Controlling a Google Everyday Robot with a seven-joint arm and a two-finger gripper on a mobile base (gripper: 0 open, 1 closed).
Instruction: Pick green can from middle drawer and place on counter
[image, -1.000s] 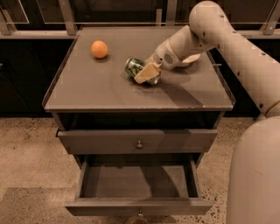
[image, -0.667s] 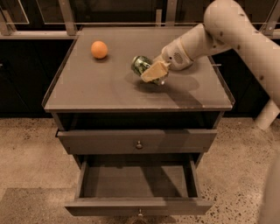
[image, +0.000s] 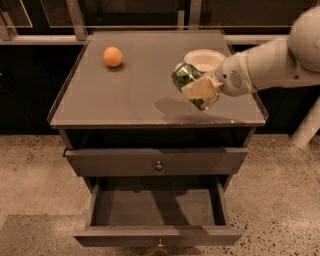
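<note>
While gripper hangs over right side of counter, fingers clamped across green can: can tilted, lifted clear of surface (shadow below, to left). White bowl just behind can. Orange ball well apart, far left. Middle drawer pulled open.

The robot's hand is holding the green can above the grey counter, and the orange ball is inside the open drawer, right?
Not quite. The camera view shows the round orange ball sitting on the flat grey counter, near its far left corner, not in the open grey middle drawer. The gripper is indeed shut on the small dark-green can above the counter.
</note>
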